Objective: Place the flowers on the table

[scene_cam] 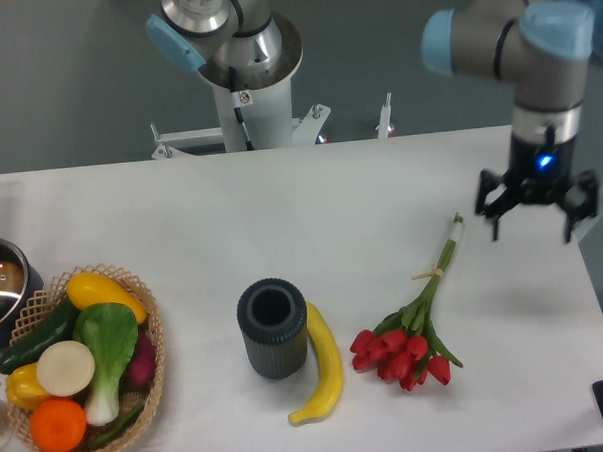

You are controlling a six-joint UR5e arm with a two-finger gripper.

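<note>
The flowers [411,333], a bunch of red tulip buds on green stems tied with a pale band, lie flat on the white table [311,216], buds toward the front and stem tips pointing to the back right. Nothing holds them. My gripper [533,216] hangs open above the table's right side, up and to the right of the stem ends, with nothing between its fingers.
A yellow banana [324,363] and a dark ribbed cylinder vase [272,327] sit just left of the flowers. A wicker basket [146,323] of vegetables and fruit stands at the front left, with a pot [2,287] behind it. The robot base [245,78] is at the back.
</note>
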